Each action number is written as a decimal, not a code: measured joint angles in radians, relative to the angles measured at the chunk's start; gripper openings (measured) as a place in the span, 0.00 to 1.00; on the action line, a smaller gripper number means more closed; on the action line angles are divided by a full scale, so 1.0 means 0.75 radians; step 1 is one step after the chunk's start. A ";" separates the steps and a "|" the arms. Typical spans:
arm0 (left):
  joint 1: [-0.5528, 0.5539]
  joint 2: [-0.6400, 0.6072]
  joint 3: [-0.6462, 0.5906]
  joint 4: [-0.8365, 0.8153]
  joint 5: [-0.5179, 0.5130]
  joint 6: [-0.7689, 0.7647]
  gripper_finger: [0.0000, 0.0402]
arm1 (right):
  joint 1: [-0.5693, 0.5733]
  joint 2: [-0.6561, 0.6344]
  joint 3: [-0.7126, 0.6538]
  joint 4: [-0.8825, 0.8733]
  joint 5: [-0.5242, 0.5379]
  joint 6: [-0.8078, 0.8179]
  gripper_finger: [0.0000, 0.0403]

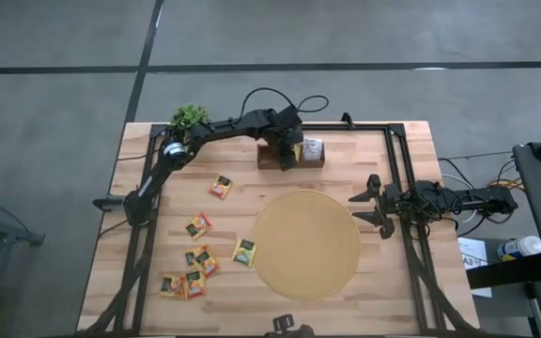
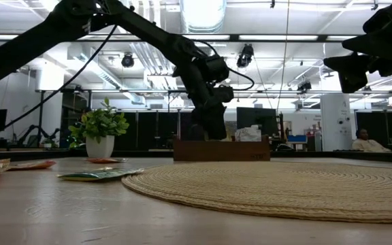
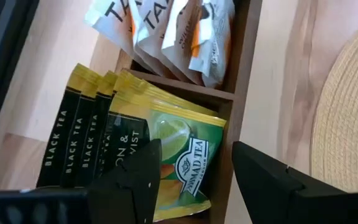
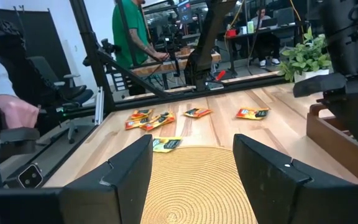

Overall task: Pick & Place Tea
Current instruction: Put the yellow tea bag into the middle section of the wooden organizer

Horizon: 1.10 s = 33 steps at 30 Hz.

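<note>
The tea sachets are small flat squares. Several yellow-green and orange ones lie flat on the table's left half [image 1: 198, 223], and one lies beside the mat [image 1: 244, 252]. The brown wooden tray [image 1: 316, 161] stands at the far edge. Its middle slot holds several yellow-green sachets [image 3: 179, 155] standing on edge, and the slot beside it holds white-and-orange ones [image 3: 185, 37]. My left gripper [image 3: 196, 148] hangs open over the middle slot [image 1: 285, 155], one finger on either side of the front lemon sachet. My right gripper [image 1: 366, 208] waits open at the mat's right.
A large round tan mat [image 1: 306, 244] fills the table's middle. A potted plant [image 1: 189, 116] stands at the far left corner, close to my left arm. Black rails [image 1: 402, 178] run along the table's sides. People and desks show in the room beyond.
</note>
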 joint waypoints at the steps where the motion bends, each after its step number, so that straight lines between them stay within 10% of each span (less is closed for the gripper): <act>1: -0.004 0.000 -0.001 0.001 -0.001 0.000 0.48 | 0.000 0.000 0.000 0.000 0.000 0.000 0.55; 11: -0.010 -0.003 -0.100 0.012 0.177 -0.099 0.48 | 0.000 0.000 0.000 0.000 0.000 0.000 0.55; 33: -0.018 -0.035 0.164 -0.134 0.104 -0.098 0.48 | 0.000 0.001 0.000 0.000 0.000 0.000 0.55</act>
